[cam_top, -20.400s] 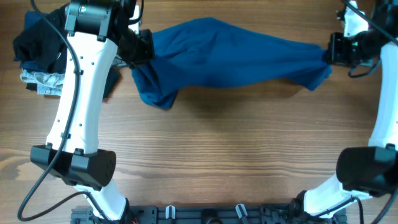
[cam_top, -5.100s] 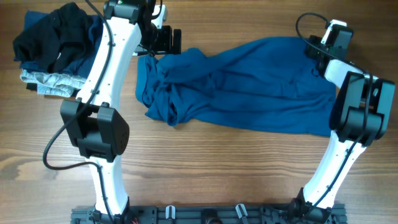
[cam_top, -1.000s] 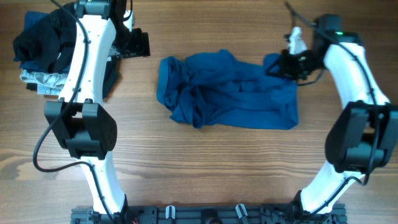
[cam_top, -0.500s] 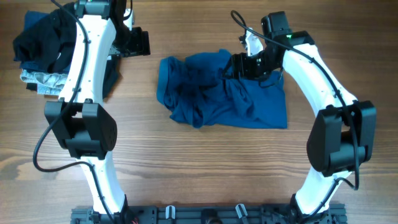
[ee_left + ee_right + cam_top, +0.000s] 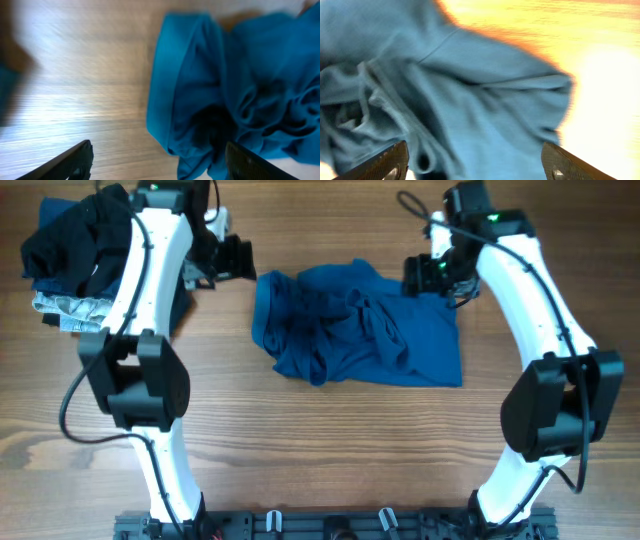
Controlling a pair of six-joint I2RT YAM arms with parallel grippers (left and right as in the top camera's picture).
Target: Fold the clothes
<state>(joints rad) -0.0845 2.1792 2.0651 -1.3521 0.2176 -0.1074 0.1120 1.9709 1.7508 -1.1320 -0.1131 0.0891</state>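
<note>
your blue garment (image 5: 360, 325) sits bunched mid-table, toward the far edge | left gripper (image 5: 238, 258) jaws wide, empty | right gripper (image 5: 420, 275) jaws wide, empty too

White arm links (image 5: 150, 270), black joint housings (image 5: 140, 385), looping black cables (image 5: 63, 412), small green lights (image 5: 491, 219) near the wrists.

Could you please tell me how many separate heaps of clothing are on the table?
2: the crumpled blue garment mid-table, and a mixed pile at the overhead view's top-left, possibly hiding further pieces.
</note>
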